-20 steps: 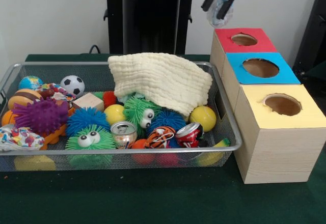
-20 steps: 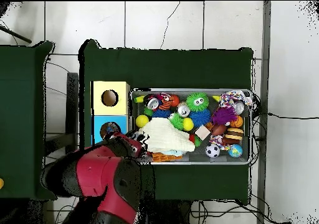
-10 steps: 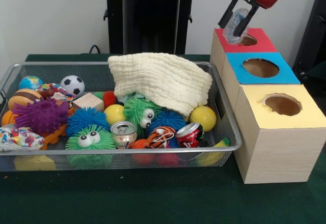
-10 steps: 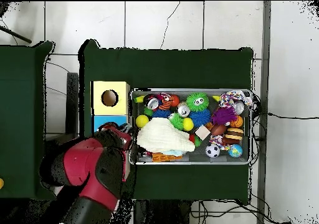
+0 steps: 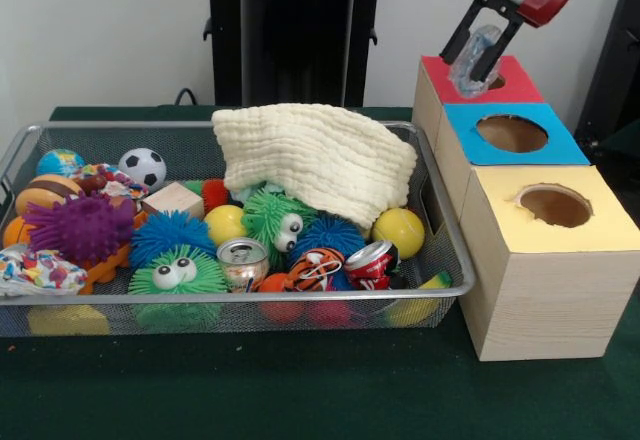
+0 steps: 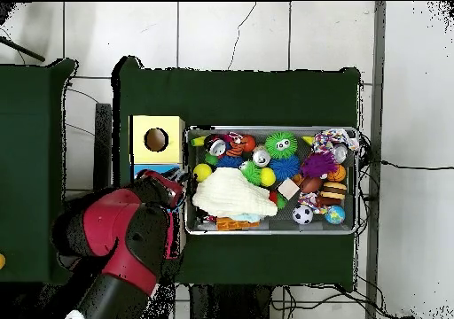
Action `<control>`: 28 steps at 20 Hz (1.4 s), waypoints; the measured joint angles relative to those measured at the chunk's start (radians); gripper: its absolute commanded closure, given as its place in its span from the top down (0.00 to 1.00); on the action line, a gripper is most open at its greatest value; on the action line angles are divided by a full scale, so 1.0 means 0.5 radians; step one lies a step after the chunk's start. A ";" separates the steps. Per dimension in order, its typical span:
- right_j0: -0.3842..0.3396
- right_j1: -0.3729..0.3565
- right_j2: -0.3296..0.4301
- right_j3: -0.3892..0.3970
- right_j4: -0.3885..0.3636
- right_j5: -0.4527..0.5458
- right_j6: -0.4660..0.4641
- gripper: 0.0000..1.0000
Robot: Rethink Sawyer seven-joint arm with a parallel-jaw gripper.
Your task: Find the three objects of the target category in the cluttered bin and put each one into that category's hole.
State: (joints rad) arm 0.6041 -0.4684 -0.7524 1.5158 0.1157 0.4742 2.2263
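Pinched between my gripper's (image 5: 480, 60) two black fingers is a clear, crinkled plastic bottle (image 5: 477, 57), hanging tilted over the bin-side edge of the blue-topped box. From overhead the red arm (image 6: 124, 240) covers the red-topped box and I can't make out the gripper under it.

Working left to right in the front view: the wire-mesh bin (image 5: 455, 260) sits on green felt, packed tight. At its left end I see a crumpled patterned wrapper (image 5: 35, 268), a spiky purple ball (image 5: 78, 227), a small globe ball (image 5: 60, 162) and a soccer ball (image 5: 143, 166). Next come a plain wooden cube (image 5: 172, 200), a spiky blue ball (image 5: 170, 234) and a spiky green one with googly eyes (image 5: 178, 272). A dented silver can (image 5: 243, 262) stands upright just beside a smooth yellow ball (image 5: 226, 224). A cream waffle-weave cloth (image 5: 315, 155) drapes over the bin's far middle. Below it lie a tiger-striped toy (image 5: 316, 268), a crushed red can (image 5: 371, 260) on its side and a second yellow ball (image 5: 399, 231).

Right of the bin stand the wooden boxes in a row, each with a round hole: red farthest, then blue (image 5: 545, 145), then yellow (image 5: 600, 230) nearest.
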 measured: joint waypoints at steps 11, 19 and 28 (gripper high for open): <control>0.004 0.048 -0.108 -0.061 0.131 0.000 0.000 0.00; 0.065 0.168 -0.184 -0.126 0.259 -0.004 0.006 0.00; 0.159 0.318 -0.253 -0.154 0.406 -0.022 0.012 0.00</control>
State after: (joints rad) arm 0.6834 -0.3094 -0.8791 1.4389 0.3185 0.4632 2.2323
